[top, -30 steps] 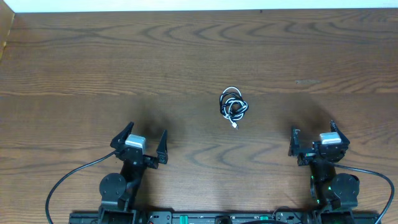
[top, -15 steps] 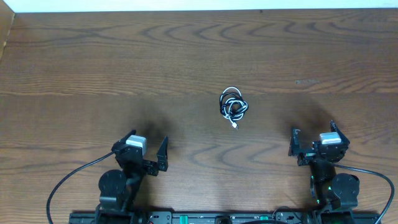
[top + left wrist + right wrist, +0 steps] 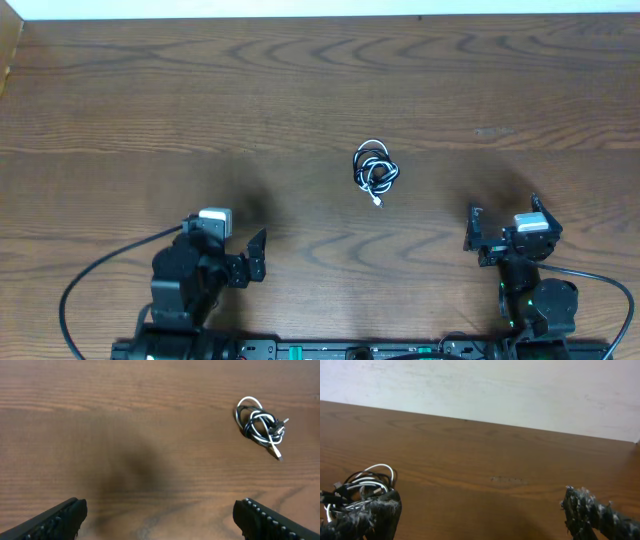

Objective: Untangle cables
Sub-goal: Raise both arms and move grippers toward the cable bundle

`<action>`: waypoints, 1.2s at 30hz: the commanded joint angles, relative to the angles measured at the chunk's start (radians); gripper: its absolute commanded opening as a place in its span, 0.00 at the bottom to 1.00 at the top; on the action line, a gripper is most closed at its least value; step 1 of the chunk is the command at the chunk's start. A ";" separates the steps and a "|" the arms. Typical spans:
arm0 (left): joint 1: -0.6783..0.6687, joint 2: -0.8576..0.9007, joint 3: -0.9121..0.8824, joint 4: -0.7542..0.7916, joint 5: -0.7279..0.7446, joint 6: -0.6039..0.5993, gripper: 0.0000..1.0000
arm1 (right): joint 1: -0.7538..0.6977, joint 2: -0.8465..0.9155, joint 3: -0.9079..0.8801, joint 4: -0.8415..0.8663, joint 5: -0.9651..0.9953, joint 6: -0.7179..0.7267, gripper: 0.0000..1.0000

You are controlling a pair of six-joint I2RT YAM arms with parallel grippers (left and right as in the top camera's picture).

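Cables point(image 3: 375, 172) lie tangled ahead of left tool point(image 3: 226, 236) and right tool point(image 3: 503, 214).

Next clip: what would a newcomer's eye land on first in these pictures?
A small knot of black and white cables lies alone near the middle of the dark wooden table. At the near edge, the left claw and the right claw both stand wide open and empty, well apart from the knot.

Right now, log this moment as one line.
stage: not started | tangled black and white thin cables: one bundle, untouched, on brown wooden table | left jaws: open, empty | right jaws: open, empty
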 commanded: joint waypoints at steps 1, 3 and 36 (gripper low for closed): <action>-0.002 0.123 0.089 -0.051 0.003 -0.020 0.98 | -0.006 -0.006 -0.001 -0.006 -0.002 -0.002 0.99; -0.002 0.188 0.108 -0.053 0.006 -0.085 0.98 | -0.006 -0.006 -0.001 -0.006 -0.002 -0.002 0.99; -0.002 0.522 0.247 -0.072 0.100 -0.159 0.98 | -0.006 0.134 0.076 -0.116 -0.119 0.293 0.99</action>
